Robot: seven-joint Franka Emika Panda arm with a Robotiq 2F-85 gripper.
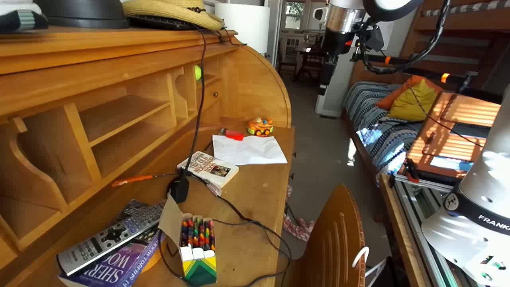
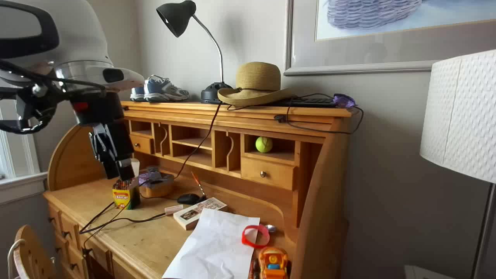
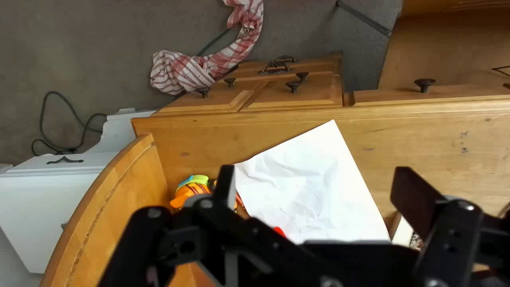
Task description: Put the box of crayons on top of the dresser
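The box of crayons (image 1: 199, 269) stands upright on the desk surface of the dresser, its lid open and crayon tips showing. It also shows in an exterior view (image 2: 122, 197); it is out of the wrist view. The dresser (image 1: 255, 85) is light-brown wood with cubbyholes and a curved side panel; its flat top edge (image 2: 174, 110) carries several things. My gripper (image 3: 314, 183) is open with nothing between its fingers, pointing down above desk height. In an exterior view the gripper (image 2: 120, 172) overlaps the box's upper part; in another it (image 1: 324, 87) appears far from the box.
On the top are a straw hat (image 2: 255, 81), shoes (image 2: 164, 91) and a lamp (image 2: 212, 93). On the desk lie white paper (image 3: 303, 191), a paperback (image 1: 211, 167), a toy car (image 1: 260, 126), a remote (image 1: 113, 235) on a purple book, and cables. A chair (image 1: 334, 243) stands in front.
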